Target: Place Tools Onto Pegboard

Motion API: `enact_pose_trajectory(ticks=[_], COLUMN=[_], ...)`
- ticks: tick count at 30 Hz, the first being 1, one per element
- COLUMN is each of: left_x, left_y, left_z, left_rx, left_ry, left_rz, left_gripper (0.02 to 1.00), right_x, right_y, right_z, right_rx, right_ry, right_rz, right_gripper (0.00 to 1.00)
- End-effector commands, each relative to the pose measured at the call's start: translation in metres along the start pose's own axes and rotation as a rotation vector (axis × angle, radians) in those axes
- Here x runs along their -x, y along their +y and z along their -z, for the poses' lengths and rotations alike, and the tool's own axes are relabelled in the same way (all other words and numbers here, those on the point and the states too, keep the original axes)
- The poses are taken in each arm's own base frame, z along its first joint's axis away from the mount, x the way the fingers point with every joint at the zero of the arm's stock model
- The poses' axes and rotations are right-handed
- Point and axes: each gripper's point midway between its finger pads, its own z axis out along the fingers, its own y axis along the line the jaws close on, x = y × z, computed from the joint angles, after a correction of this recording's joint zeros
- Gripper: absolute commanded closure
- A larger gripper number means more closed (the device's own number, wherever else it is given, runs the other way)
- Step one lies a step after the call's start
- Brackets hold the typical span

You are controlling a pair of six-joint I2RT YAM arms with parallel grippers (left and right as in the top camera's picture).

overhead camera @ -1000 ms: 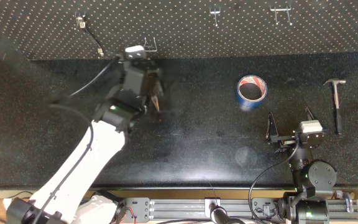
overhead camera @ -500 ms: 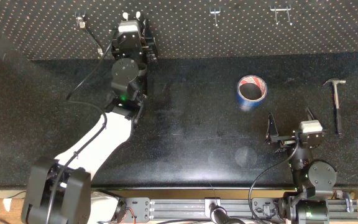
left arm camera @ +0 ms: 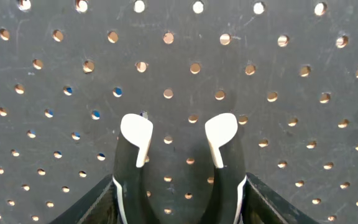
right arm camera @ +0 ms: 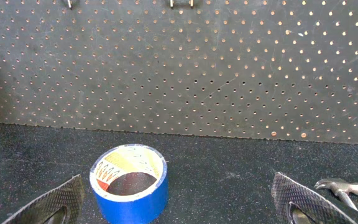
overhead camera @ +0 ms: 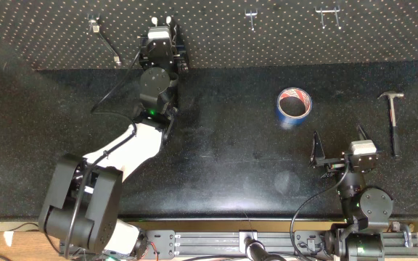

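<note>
Blk table (overhead camera: 223, 170) w/ tape roll (overhead camera: 294, 106) & hammer (overhead camera: 392, 125).

The left hand (left arm camera: 179, 134) has swung up from over the tabletop (overhead camera: 231, 145) and now closely faces the pegboard (left arm camera: 278, 93).

The pegboard (right arm camera: 229, 74) is dark with a regular grid of holes, the worktop (overhead camera: 231, 145) black and speckled, the tape roll (right arm camera: 129, 190) blue, the left gripper (left arm camera: 179, 137) black and the tool it holds black with white handle tips

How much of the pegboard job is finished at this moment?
Done: I cannot confirm any hung tool. In hand: most likely an object, held in the left claw at the pegboard. Left: tape roll and hammer lie on the table.
</note>
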Motion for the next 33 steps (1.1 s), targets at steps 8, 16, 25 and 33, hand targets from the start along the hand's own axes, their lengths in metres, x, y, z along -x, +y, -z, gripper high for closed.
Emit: enact_pose_trajectory(ticks=[8,16,25,33], left_x=[0.005,0.006,0.045,0.027], left_y=[0.0,0.0,0.011,0.1], left_z=[-0.002,-0.002,0.01,0.129], left_rx=[-0.008,-0.008,0.006,0.11], left_ry=[-0.019,-0.019,-0.069,0.003], left_rz=[-0.006,-0.006,0.011,-0.015], left_gripper=[0.577,0.299,0.023,0.023], right_x=[-0.002,-0.002,-0.002,-0.002], right_y=[0.001,0.001,0.001,0.001], right_z=[0.0,0.0,0.0,0.0], right_rx=[0.006,0.006,0.006,0.006], right_ry=[0.004,0.004,0.004,0.004], right_rz=[0.01,0.01,0.01,0.01], right_gripper=[0.016,0.018,0.018,0.018])
